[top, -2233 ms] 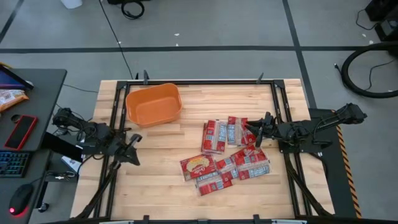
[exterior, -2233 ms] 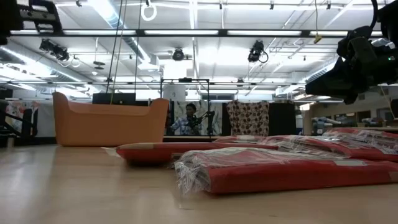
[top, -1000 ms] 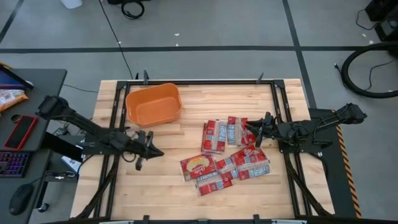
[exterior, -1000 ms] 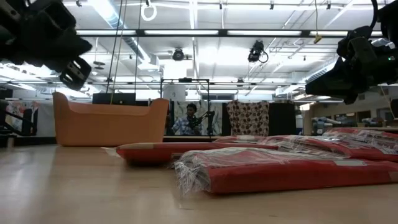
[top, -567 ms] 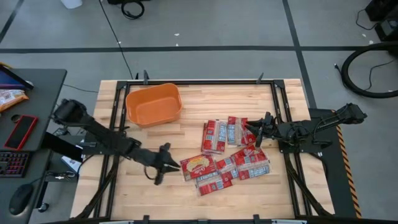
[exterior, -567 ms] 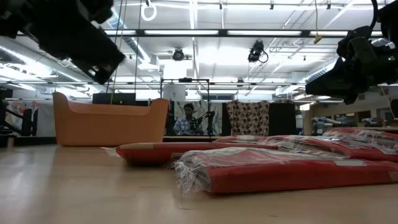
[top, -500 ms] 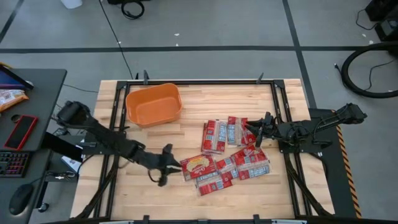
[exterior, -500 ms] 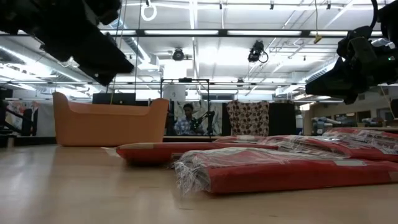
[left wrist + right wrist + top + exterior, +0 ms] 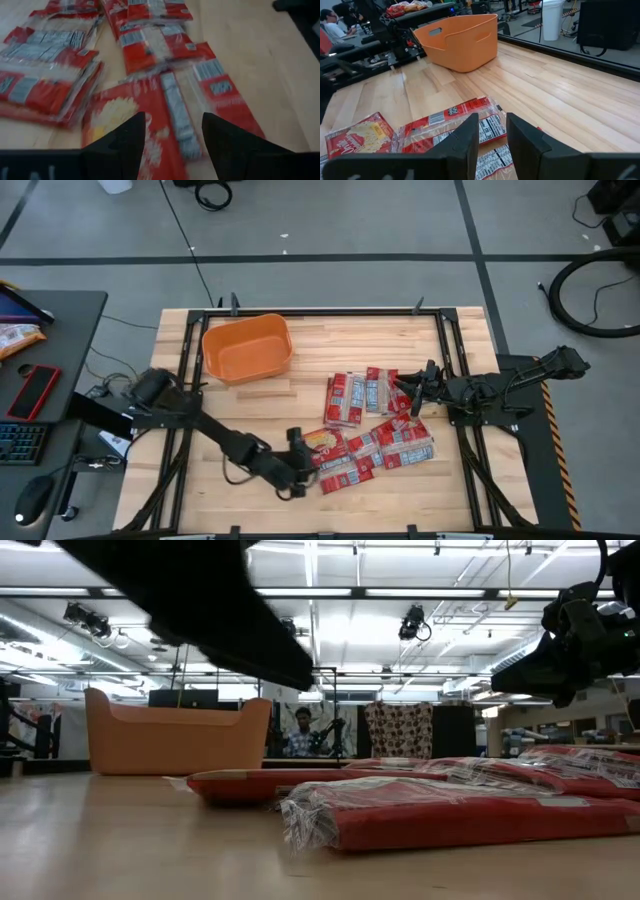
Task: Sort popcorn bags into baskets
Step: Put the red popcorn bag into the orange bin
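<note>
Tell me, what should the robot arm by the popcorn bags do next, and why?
Probably lower the left gripper a little and close it on the popcorn bag with the yellow popcorn picture. Its fingers are spread open right above that bag, and nothing is held yet. The orange basket holds no bags so far. The right gripper waits above the pile's far side.

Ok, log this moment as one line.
left gripper: jaws open over popcorn bag | right gripper: waiting by pile | basket: no bags inside
</note>
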Available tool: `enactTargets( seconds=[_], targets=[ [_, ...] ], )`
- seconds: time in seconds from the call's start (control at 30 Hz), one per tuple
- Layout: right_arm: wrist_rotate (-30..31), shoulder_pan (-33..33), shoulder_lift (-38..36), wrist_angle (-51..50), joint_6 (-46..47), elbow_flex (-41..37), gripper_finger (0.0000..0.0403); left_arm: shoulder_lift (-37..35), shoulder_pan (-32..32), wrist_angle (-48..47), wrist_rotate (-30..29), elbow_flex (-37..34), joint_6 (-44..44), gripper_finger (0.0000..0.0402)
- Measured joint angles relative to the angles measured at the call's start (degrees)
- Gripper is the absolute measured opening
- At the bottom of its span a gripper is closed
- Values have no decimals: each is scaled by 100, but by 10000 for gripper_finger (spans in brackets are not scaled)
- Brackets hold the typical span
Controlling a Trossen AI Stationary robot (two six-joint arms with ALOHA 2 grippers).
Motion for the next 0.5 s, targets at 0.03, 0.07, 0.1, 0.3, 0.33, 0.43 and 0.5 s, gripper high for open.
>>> enactTargets(
  seconds=[0.03,0.07,0.1,0.3,0.33,0.43,0.5],
  targets=[
    [-1,0,0,1,1,1,103,158,11,-141,-78,208,0,201],
    [-2,0,-1,4,1,1,103,319,29,-299,-145,419,12,201],
    [-1,0,0,0,0,1,103,468,41,-446,-177,635,20,201],
    [-2,0,-2,5,2,2,103,1168,183,-1389,-251,1533,-14,201],
    [-2,0,0,10,2,2,103,1227,210,-1484,-250,1584,-27,201],
    [-1,0,-1,13,0,2,103,1307,288,-1715,-274,1633,-164,201],
    [-2,-2,-2,34,0,2,103,1308,337,-1926,-275,1633,-284,201]
  ],
)
